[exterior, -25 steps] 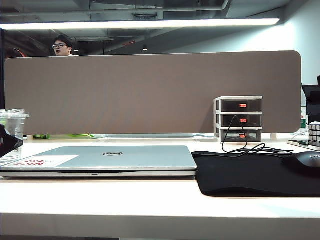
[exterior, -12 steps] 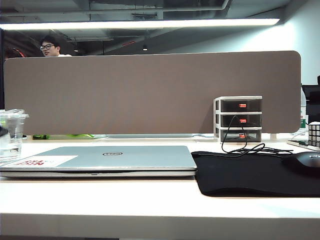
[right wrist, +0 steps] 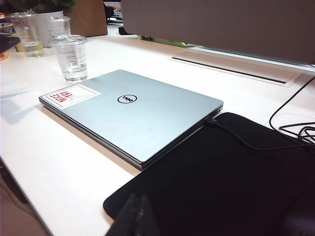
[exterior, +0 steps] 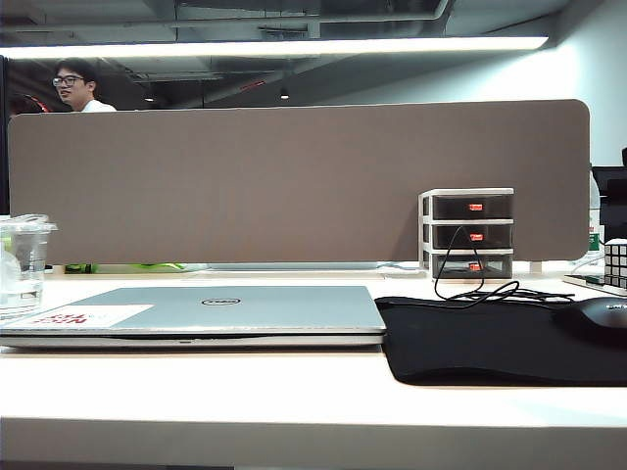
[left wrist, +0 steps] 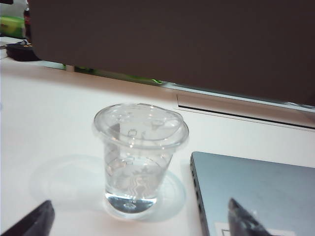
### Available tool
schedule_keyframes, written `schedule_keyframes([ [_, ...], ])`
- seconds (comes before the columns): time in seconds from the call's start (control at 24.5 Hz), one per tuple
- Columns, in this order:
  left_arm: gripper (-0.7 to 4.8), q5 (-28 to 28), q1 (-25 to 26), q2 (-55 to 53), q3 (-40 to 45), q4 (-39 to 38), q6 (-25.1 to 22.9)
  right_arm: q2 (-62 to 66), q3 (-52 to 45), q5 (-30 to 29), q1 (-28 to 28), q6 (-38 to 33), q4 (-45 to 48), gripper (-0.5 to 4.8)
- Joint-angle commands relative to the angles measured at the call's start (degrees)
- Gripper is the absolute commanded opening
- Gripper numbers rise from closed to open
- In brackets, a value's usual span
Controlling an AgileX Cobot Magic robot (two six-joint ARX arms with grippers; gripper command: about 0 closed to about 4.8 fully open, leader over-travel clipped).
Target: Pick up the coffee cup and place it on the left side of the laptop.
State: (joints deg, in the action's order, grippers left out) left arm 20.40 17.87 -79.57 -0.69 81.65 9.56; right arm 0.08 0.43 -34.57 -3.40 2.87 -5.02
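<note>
In the exterior view we see the small clear plastic coffee cup [exterior: 22, 264] with its clear lid standing upright on the white table [exterior: 294, 401] at the far left edge, just beside the left end of the closed slim silver-grey laptop [exterior: 196, 313]; neither arm shows here.

In the left wrist view we see the cup [left wrist: 139, 157] is tapered and see-through, with a little clear liquid at its bottom and a faint printed emblem on its wall. The left gripper [left wrist: 142, 221] hangs wide open, holding nothing, its two dark fingertips [left wrist: 29, 221] apart from the cup.

In the right wrist view we find the cup [right wrist: 71, 57] next to the laptop's [right wrist: 133, 110] stickered corner. The right gripper [right wrist: 206, 221] is near the black mouse mat [right wrist: 236, 172]; it is shut, holding nothing.
</note>
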Motion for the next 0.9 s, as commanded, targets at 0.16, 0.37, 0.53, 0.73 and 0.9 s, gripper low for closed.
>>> schedule_keyframes([
  [0.16,3.08,3.0,-1.4,7.8,0.3,-3.5,5.1,-0.1,-0.3,3.2,0.0,0.2,3.6,-0.01],
  [0.37,-0.03,8.5,-1.6,10.0,0.3,-3.6,5.7,-0.1,-0.3,10.6,0.0,0.2,6.6,-0.01],
  [0.53,-0.05,10.3,-1.6,10.5,0.3,-4.0,5.9,-0.1,-0.3,18.6,0.0,0.4,7.0,-0.01],
  [0.73,-0.05,10.3,-1.6,14.5,0.3,-4.2,6.0,-0.1,-0.3,24.7,0.0,2.1,7.0,-0.01],
  [0.9,-0.05,10.0,-1.6,19.8,0.3,-7.4,6.1,-0.1,-0.3,25.6,0.0,2.1,7.0,-0.01],
])
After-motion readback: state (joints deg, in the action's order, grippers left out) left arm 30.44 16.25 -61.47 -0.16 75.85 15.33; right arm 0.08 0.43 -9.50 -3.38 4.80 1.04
